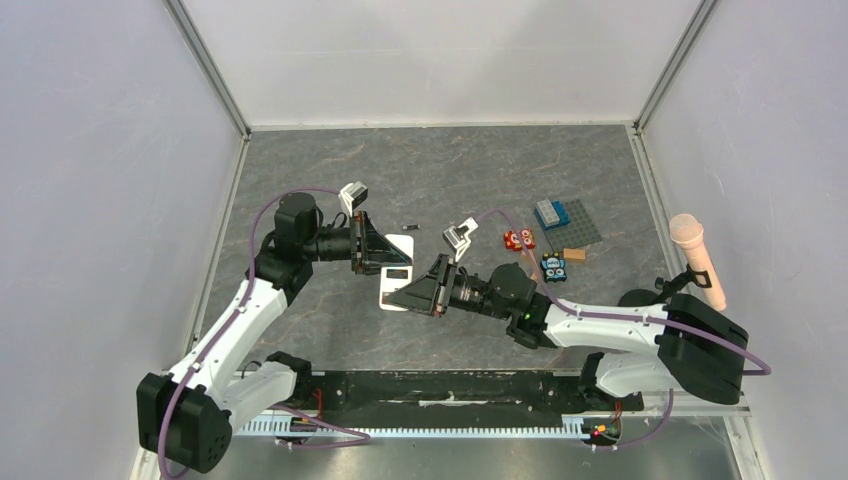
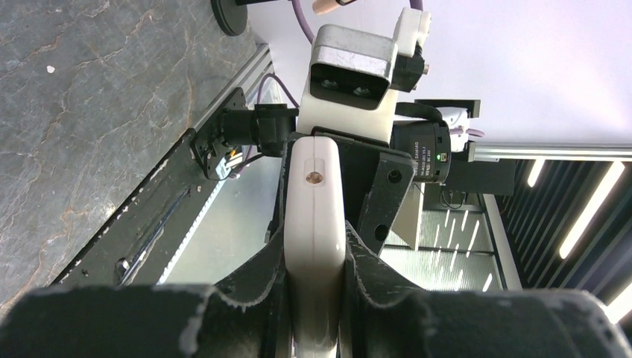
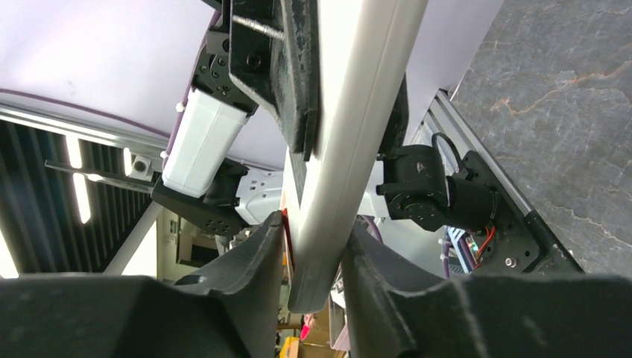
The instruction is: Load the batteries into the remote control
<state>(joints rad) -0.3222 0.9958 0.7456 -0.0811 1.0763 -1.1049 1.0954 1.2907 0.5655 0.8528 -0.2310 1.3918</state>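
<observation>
The remote control (image 1: 397, 255), a white bar with a dark open bay on its back, is held above the table between both arms. My left gripper (image 1: 374, 252) is shut on its far end; in the left wrist view the white edge of the remote control (image 2: 316, 201) sits tight between the left gripper's (image 2: 316, 246) fingers. My right gripper (image 1: 402, 296) is at the near end. In the right wrist view the remote control (image 3: 350, 134) stands between the right gripper's (image 3: 313, 235) fingers, both touching it. A tiny dark battery (image 1: 409, 225) lies on the table behind. Another battery shows at the right gripper's fingertip.
Right of the arms lie small red blocks (image 1: 518, 240), a blue block on a grey baseplate (image 1: 578, 222), a dark-and-blue block (image 1: 553, 267) and a brown piece (image 1: 574, 254). A pink microphone-shaped object (image 1: 697, 258) stands at the far right. White walls enclose the table.
</observation>
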